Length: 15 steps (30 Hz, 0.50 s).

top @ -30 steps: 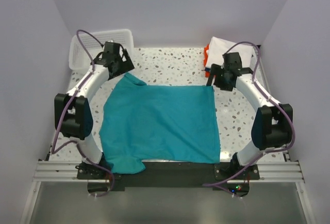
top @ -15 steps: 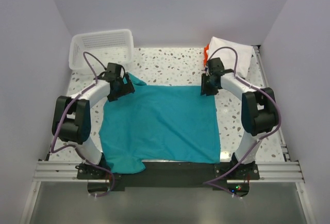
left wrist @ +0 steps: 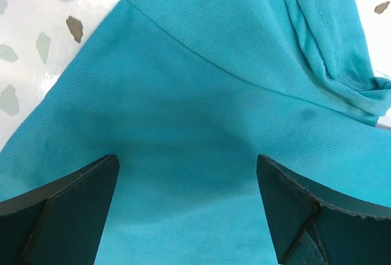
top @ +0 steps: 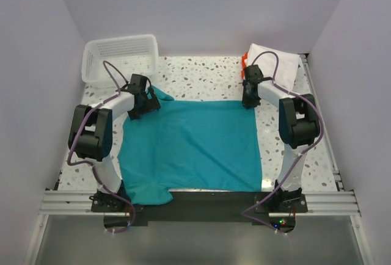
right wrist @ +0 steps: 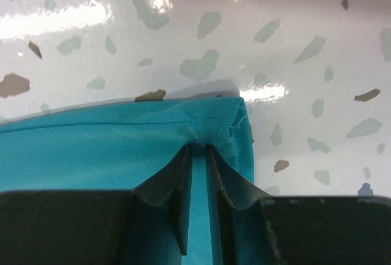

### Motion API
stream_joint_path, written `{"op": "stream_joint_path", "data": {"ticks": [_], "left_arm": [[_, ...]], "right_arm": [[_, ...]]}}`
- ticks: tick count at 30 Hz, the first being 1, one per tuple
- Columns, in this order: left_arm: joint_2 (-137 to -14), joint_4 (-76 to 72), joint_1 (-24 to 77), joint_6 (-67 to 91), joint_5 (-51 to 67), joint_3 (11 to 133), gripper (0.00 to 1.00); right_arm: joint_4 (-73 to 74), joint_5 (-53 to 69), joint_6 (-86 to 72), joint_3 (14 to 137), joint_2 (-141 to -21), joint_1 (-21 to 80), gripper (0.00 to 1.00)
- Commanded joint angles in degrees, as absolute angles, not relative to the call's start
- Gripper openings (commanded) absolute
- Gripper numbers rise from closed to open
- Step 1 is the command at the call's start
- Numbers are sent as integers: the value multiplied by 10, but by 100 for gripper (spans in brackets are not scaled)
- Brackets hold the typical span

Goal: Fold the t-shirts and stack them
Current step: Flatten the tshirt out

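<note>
Two end effectors are both at the far edge of the one teal short-sleeved cloth t-shirt [top: 189, 146]. The left end effector [left wrist: 189, 216] has its two fingers [left wrist: 67, 210] spread wide apart, one at each side of the wrist view, with smooth teal cloth showing between them. A seam runs across above them, and the bunched far-left sleeve [left wrist: 330, 63] lies at the upper right. From above, this end effector sits low at the shirt's far-left corner, just beside that sleeve. The right end effector [right wrist: 200, 207] has its two fingers [right wrist: 171, 192] drawn close together, clamped on the shirt's far-right corner. A thin strip of teal shows in the slit between them, and the hem puckers just ahead of the tips. The teal t-shirt lies spread flat over the middle of the speckled white counter [top: 201, 79]. Its near edge reaches the arm bases, and its second sleeve [top: 149, 195] sticks out at the near left. Three t-shirts can be counted in all. The other two are in the far-right corner, apart from the teal one: one white folded cloth t-shirt [top: 275, 57] and one orange cloth t-shirt [top: 244, 66] showing at its left edge. The orange one also appears as a band along the top of the right wrist view. One white slatted plastic basket [top: 119, 54] stands in the far-left corner.
</note>
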<state>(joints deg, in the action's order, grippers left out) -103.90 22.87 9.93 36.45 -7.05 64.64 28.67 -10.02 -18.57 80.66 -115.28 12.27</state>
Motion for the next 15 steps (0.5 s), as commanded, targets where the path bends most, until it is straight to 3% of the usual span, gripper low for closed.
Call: {"op": "stream_joint_path", "data": {"ticks": [1, 15], "left_arm": [[-1062, 222, 99, 374, -90, 668, 100], [-1159, 247, 99, 365, -81, 776, 100]], "right_arm": [[277, -146, -179, 835, -1169, 117, 19], [279, -164, -163, 900, -1230, 101, 17]]}}
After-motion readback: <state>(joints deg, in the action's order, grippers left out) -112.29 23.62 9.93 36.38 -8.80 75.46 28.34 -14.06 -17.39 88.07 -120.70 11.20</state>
